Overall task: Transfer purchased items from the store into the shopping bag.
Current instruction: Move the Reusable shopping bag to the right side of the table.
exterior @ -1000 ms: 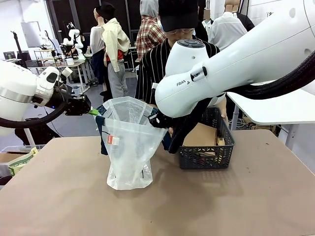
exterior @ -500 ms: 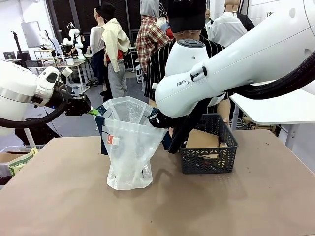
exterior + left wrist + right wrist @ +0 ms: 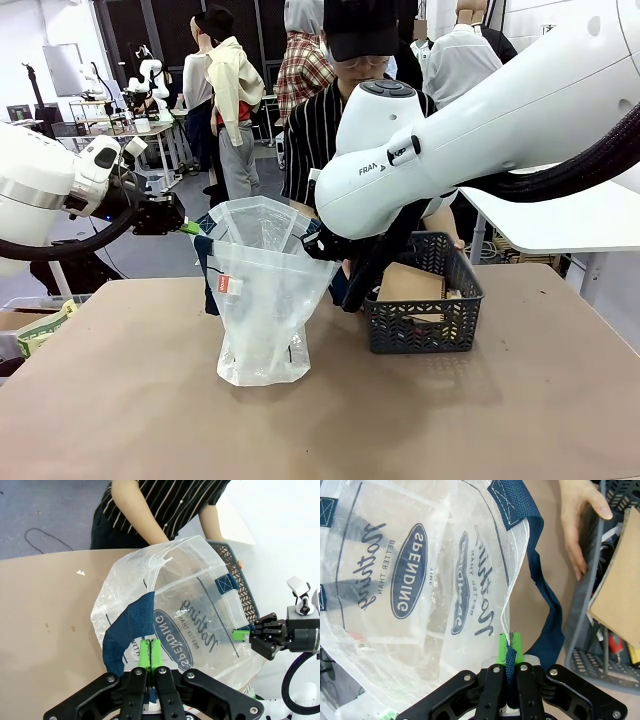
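The shopping bag (image 3: 262, 300), translucent plastic with navy handles and a red-white tag, stands on the table, its mouth stretched open between my two grippers. My left gripper (image 3: 190, 228) is shut on the rim at the bag's left; in the left wrist view its green pads (image 3: 150, 652) pinch the rim beside a navy handle (image 3: 127, 630). At the right rim my right gripper (image 3: 312, 240) is shut too, and the right wrist view shows that grip (image 3: 509, 647). Purchased items lie in the dark basket (image 3: 425, 330): a brown cardboard pack (image 3: 410, 283) and small red and yellow pieces (image 3: 620, 647).
A person in a striped shirt (image 3: 310, 130) stands at the far side behind the bag and the basket. One hand (image 3: 575, 525) rests by the basket's rim (image 3: 594, 575). The brown table (image 3: 450, 420) is bare in front. A white table (image 3: 560, 220) stands at the right.
The basket has slid toward the near side and a little right. The person has shifted behind it. Both grippers hold the bag's rim as before.
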Available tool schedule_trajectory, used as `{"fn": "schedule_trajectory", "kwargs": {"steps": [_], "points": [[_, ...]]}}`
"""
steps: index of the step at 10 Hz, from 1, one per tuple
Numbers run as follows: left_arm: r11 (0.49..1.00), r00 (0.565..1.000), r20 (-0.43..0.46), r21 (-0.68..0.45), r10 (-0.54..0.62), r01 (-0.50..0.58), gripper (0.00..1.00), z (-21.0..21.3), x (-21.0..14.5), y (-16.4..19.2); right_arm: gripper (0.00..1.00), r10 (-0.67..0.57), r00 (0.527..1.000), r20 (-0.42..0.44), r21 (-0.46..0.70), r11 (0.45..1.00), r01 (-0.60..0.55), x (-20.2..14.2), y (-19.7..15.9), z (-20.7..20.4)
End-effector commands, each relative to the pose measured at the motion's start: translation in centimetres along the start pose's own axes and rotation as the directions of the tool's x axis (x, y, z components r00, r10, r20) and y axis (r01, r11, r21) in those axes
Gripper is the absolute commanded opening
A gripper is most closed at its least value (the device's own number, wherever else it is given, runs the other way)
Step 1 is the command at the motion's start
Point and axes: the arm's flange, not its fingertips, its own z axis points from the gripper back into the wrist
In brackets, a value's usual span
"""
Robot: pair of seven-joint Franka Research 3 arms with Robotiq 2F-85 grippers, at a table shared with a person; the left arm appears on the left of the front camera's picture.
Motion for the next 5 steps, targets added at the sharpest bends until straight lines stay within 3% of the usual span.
{"fn": "schedule_trajectory", "kwargs": {"steps": [1, 5], "points": [[1.0, 1.0, 0.004, 0.001, -0.002, 0.002, 0.0, 0.21, 0.09, -0.05, 0.0, -0.003, 1.0, -0.002, 0.014, 1.0, 0.003, -0.03, -0.17, 0.11], [1.0, 1.0, 0.004, 0.001, -0.002, 0.002, 0.0, 0.21, 0.09, -0.05, 0.0, -0.003, 1.0, -0.002, 0.014, 1.0, 0.003, -0.03, -0.17, 0.11]]}}
